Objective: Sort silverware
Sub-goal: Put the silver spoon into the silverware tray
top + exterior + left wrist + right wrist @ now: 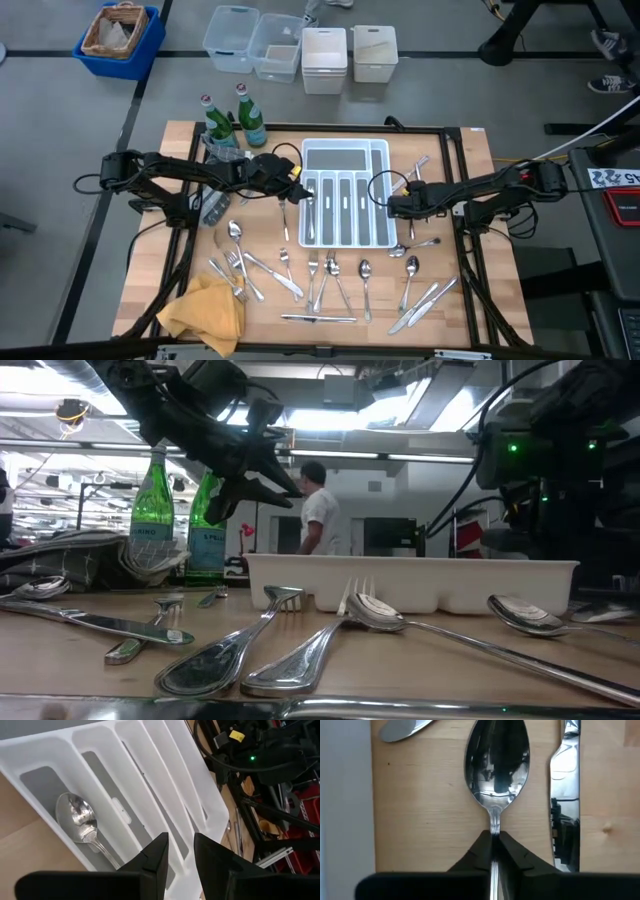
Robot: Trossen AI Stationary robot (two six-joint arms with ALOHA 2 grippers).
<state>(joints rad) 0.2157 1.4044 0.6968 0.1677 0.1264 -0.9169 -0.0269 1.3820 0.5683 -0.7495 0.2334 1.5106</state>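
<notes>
Wooden bench [470,300] crowded, so little free room for a swing. White compartmented plastic tray [345,244] at mid-bench, its right wall just beside the right gripper [492,851]: likely to be clipped or shoved if lifted too low, given the tall rim.

Right gripper clamped together on the narrow neck of a shiny silver metal spoon [496,765], bowl pointing ahead over bare wood right of the tray. Grip thin but close to the balance point; could pivot, droop bowl-down or slip out on a quick lift. Could also drag the flat silver knife [565,795] lying just beside it.

Left gripper [177,855] above the tray's left side, fingers apart and holding nothing, over a compartment with one silver spoon [80,820] already lying inside. Risk of the two arms meeting over the tray if both reach in together.

Around: two green glass bottles [250,125] at the far left corner, upright, near the left arm's path. Crumpled yellow cloth [205,310] at the near left corner. Loose silverware [335,275], forks, spoons and knives, scattered along the near side, several overlapping and so awkward to pick singly.
</notes>
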